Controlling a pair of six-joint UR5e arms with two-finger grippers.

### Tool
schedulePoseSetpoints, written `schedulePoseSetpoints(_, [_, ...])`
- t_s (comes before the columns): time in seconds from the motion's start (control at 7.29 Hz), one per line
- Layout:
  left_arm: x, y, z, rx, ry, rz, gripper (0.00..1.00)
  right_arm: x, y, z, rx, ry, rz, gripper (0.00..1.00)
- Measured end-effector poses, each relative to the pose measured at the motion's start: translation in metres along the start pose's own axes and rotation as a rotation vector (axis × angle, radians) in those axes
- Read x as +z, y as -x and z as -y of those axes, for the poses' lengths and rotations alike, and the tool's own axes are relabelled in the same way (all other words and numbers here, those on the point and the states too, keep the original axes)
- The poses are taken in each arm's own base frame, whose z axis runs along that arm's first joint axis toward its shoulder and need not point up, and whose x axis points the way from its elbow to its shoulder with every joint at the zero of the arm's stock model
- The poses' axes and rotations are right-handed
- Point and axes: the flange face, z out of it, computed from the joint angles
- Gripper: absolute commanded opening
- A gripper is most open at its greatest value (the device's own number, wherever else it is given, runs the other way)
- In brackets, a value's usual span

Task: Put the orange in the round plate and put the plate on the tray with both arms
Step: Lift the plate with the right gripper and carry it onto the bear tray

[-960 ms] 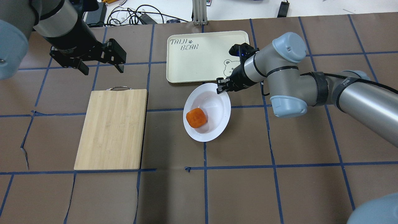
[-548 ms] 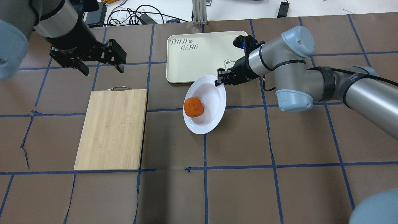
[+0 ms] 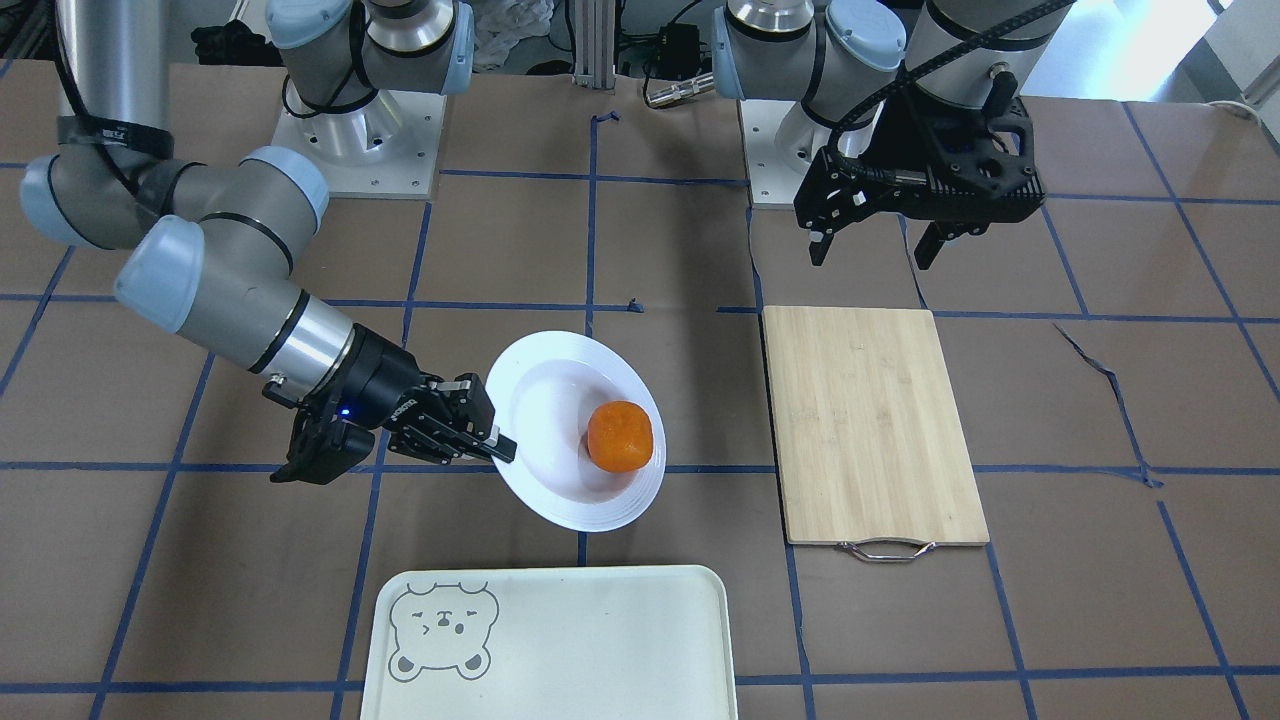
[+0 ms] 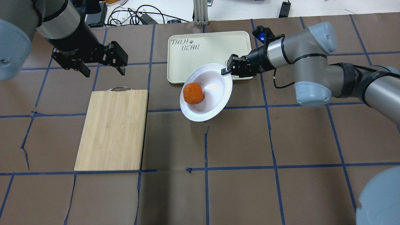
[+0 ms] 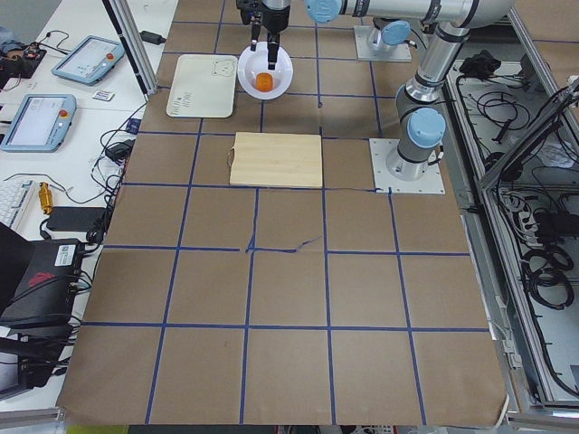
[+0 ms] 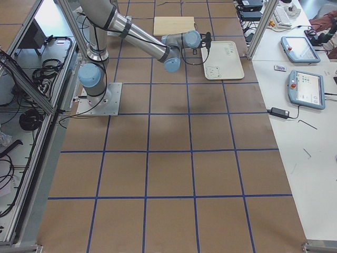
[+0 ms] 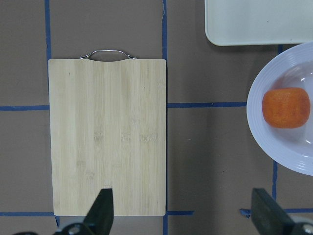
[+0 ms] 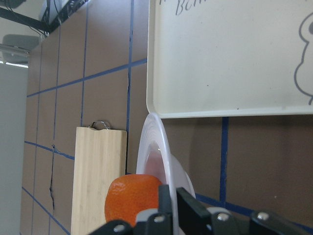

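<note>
Front-facing camera first. The right gripper (image 3: 500,447) is clamped on the rim of the glossy white round ceramic plate (image 3: 545,400) at its 8 o'clock. The small bright orange fruit (image 3: 620,436) sits inside, over at 3 o'clock of the well, so the first half looks done. The pale cream rectangular plastic tray (image 3: 580,640) with its bear face waits at 6 o'clock, apart from the plate here. The left gripper (image 3: 870,255) hangs empty, jaws spread wide, beyond the bamboo cutting board (image 3: 870,420).

Overhead: the plate looks lifted, its far rim covering the tray's near edge. Setting it down is what remains.

Left wrist: wide fingers frame the board, with plate and orange at 3 o'clock.

Right wrist: the rim is pinched between the fingers, tray at 12 o'clock.

Against a second ago, the plate has travelled towards the tray and the orange has stayed on the same side of the well. The left gripper has barely budged.
</note>
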Motion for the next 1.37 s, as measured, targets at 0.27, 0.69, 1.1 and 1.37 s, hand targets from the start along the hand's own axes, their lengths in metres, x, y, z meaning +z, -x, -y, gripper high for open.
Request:
schedulePoseSetpoints(0.27, [0.000, 0.000, 0.000, 0.000, -0.001, 0.000, 1.00, -0.001, -0.025, 0.062, 0.045, -0.037, 0.063, 0.00])
schedulePoseSetpoints(0.69, [-0.001, 0.001, 0.000, -0.002, -0.001, -0.001, 1.00, 0.026, -0.060, 0.167, 0.091, -0.056, 0.143, 0.00])
schedulePoseSetpoints(1.1, [-0.001, 0.001, 0.000, -0.003, -0.002, -0.004, 1.00, 0.059, -0.092, 0.190, 0.106, -0.036, 0.192, 0.00])
schedulePoseSetpoints(1.37, [0.000, 0.002, 0.000, -0.005, -0.002, -0.004, 1.00, 0.073, -0.105, 0.189, 0.097, -0.032, 0.198, 0.00])
